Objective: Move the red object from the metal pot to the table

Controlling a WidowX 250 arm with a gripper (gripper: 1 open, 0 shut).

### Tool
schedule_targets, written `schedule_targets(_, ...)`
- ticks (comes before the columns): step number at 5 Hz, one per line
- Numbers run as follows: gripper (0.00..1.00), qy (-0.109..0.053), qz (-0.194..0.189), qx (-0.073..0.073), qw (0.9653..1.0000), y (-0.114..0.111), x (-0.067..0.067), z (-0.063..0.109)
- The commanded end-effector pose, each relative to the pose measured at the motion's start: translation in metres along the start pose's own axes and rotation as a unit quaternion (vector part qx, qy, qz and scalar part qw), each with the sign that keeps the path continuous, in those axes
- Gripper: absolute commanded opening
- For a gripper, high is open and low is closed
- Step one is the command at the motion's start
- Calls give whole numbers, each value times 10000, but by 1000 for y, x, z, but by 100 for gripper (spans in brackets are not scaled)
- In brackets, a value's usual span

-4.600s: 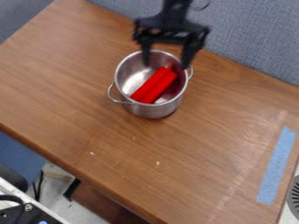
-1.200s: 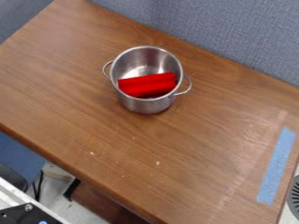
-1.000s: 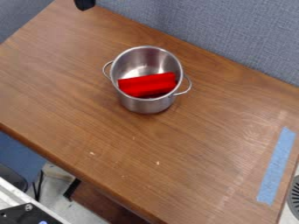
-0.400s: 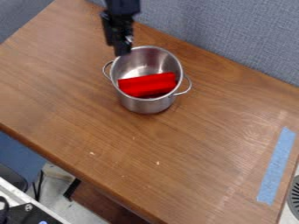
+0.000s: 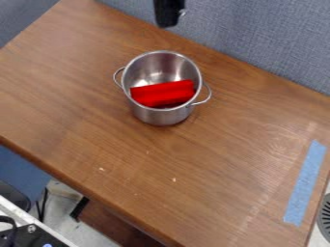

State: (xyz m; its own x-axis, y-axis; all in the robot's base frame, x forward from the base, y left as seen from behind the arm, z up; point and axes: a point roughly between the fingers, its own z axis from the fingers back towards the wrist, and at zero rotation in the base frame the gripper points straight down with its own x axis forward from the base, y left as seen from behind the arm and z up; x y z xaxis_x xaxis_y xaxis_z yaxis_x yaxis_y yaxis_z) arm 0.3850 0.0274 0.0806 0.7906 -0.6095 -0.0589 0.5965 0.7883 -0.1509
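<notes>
The table (image 5: 91, 135) fills most of the view, its brown wood grain bare on the left side. A little left of centre stands the metal pot (image 5: 162, 108), upright, with a small loop handle showing on its left wall. The red object (image 5: 164, 94) lies inside it, tilted across the bowl (its ends reach nearly wall to wall). Above and beyond the pot, at the far edge, the gripper (image 5: 169, 19) hangs with its fingers pressed together, holding nothing. Far right, a strip of blue tape (image 5: 303, 181) runs along the tabletop.
</notes>
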Motion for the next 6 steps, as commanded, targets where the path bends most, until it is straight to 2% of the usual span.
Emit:
schedule_targets(1, 0, -228, -3, 218, 9995, -1, 22, 30)
schedule_targets(2, 0, -402, 1228, 97, 9916, -1, 33, 41)
schedule_targets(3, 0, -566, 2441, 17, 9681, 1, 39, 50)
schedule_targets(4, 0, -585, 2438, 54, 9680, 13, 28, 58)
schedule_targets(5, 0, -673, 2432, 123, 9676, 24, 11, 66)
schedule_targets(6, 0, -666, 1897, 196, 9794, 7, -22, 50)
